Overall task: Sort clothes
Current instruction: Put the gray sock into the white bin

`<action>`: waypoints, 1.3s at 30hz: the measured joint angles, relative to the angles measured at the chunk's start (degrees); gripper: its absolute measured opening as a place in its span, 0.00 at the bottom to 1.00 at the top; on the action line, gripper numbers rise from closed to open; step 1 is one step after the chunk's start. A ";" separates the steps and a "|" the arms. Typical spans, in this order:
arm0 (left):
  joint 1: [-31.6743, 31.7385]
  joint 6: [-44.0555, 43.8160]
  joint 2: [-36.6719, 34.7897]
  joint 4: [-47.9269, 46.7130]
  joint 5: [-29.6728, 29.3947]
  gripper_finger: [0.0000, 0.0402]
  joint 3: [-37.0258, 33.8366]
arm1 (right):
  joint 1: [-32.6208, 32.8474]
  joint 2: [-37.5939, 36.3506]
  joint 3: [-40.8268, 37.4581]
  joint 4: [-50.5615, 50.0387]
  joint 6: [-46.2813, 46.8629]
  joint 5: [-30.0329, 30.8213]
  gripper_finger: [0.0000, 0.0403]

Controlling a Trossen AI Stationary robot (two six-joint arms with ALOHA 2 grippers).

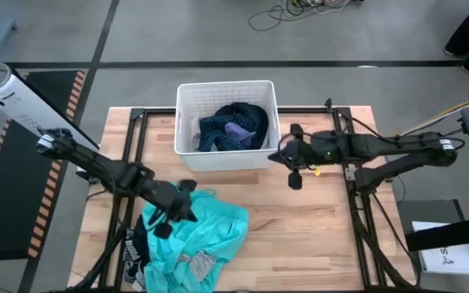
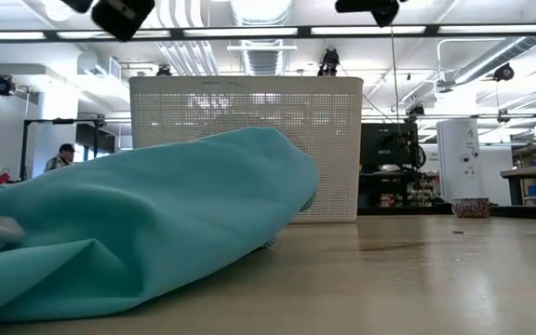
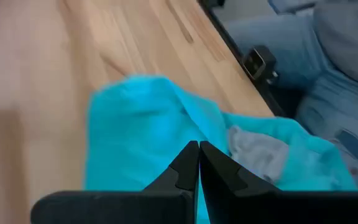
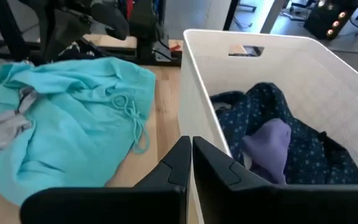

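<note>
A large turquoise garment [image 1: 198,232] lies crumpled on the table's near left, also in the low view [image 2: 147,223]. A small grey garment [image 1: 199,264] lies on it near the front edge. A navy garment with white lettering [image 1: 133,252] shows at its left side. A dark blue dotted garment [image 1: 234,126] lies inside the white ribbed bin [image 1: 187,150], with a lilac piece [image 4: 269,146] on top. My left gripper [image 1: 187,210] is shut and empty, raised above the turquoise garment [image 3: 148,124]. My right gripper [image 1: 277,156] is shut and empty, raised beside the bin's right wall [image 4: 197,118].
The bin stands at the far middle of the wooden table [image 1: 300,236]. Bare wood lies at the near right. Black frame rails [image 1: 357,203] run along both sides of the table. People show in the room beyond, in the low view [image 2: 63,154].
</note>
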 joint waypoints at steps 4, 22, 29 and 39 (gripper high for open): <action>-1.87 -5.56 3.96 -0.43 0.71 0.00 0.39 | 2.15 -1.27 -2.29 0.57 1.72 1.82 0.01; -5.51 -19.72 20.44 8.40 9.17 0.18 -0.20 | 9.67 -1.40 -18.85 17.09 0.55 1.82 0.00; -5.78 -19.75 25.35 12.50 9.87 0.36 -0.20 | 9.99 -1.38 -20.39 18.79 2.18 1.82 0.00; -6.26 -18.02 31.21 16.49 9.81 0.44 -0.24 | 9.99 -1.38 -20.32 18.72 1.85 1.85 0.00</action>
